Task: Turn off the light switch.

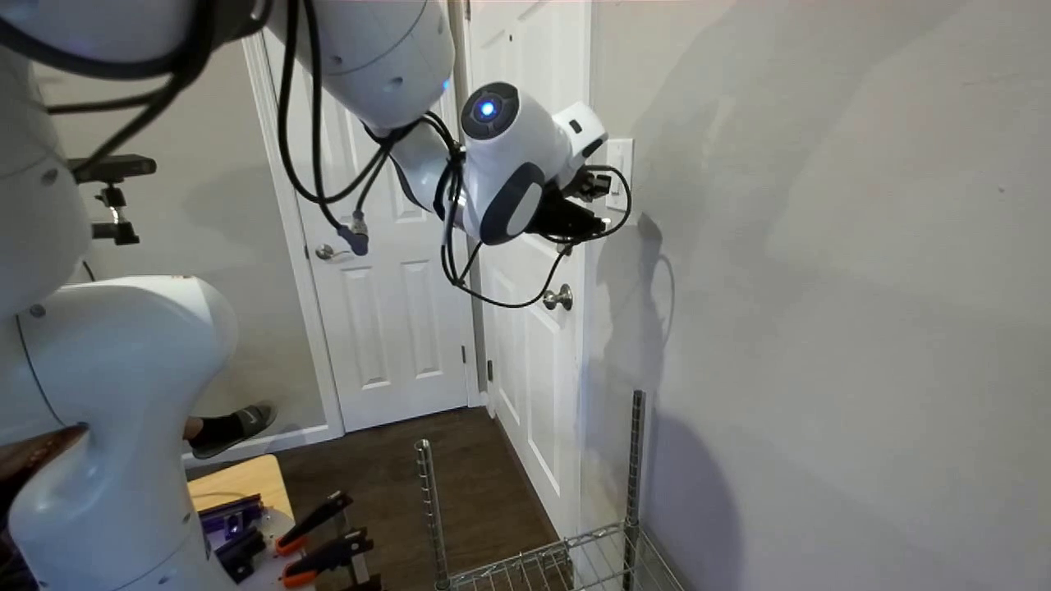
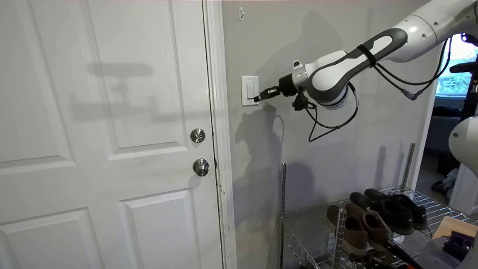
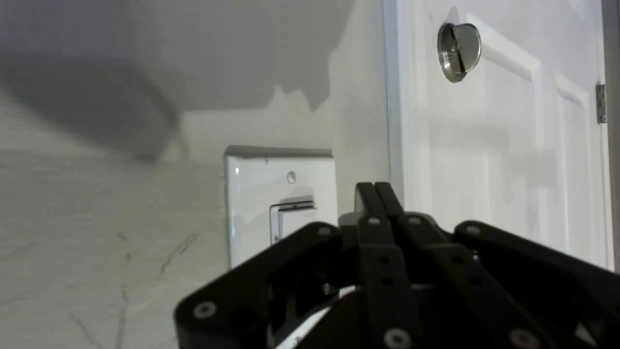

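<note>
In an exterior view, the gripper (image 2: 256, 99) holds its tip by the lower part of the light switch (image 2: 250, 90) on the wall (image 2: 239, 56), contact impossible to tell. In an exterior view, the light switch shows partly behind the gripper, above the door knob (image 1: 560, 297). In the wrist view, the jaws are clenched on nothing; the approach seems nearly done, with pressing the rocker (image 3: 296, 219) apparently left

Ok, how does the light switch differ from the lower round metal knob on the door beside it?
The light switch is white and rectangular; the knob is shiny metal and round. The switch lies nearly flat on the wall, while the knob juts from the door. The switch sits higher than the knob. Both are mounted on upright surfaces.
</note>
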Available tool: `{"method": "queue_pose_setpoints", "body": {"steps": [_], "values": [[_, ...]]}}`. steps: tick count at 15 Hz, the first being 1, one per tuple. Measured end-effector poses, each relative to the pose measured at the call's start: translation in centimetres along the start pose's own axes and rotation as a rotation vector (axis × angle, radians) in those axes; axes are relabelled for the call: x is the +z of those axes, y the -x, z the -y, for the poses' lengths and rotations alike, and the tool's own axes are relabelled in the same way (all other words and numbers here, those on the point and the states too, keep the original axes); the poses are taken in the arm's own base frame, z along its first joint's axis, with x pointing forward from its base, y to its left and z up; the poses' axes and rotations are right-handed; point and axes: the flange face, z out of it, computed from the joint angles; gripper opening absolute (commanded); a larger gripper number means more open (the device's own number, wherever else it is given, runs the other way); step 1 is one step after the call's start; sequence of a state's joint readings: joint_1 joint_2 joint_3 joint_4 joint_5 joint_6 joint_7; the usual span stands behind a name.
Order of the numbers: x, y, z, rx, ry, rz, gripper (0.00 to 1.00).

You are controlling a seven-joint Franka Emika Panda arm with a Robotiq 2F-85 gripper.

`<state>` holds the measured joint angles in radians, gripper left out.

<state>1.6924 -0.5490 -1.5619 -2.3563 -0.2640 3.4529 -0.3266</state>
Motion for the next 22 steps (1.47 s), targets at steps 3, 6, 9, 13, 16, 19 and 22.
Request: {"method": "queue_pose_setpoints", "body": {"steps": [3,6,9,13,16,19,22], "values": [[0.0,-0.3,-0.2,0.0,0.003,-0.005,0.02],[0.3,-0.9,-0.8,0.0,0.013,-0.018,0.02],[1.1,-1.6,-0.8,-0.003,0.01,-0.029,0.02],[2.2,-2.0,-1.2,-0.005,0.016,-0.033,0.02],[2.5,-1.9,-2.7,0.007,0.039,-0.036,0.02],[2.6,-1.8,-2.7,0.011,0.036,-0.038,0.02],[2.7,-1.7,-2.7,0.011,0.036,-0.038,0.02]]}}
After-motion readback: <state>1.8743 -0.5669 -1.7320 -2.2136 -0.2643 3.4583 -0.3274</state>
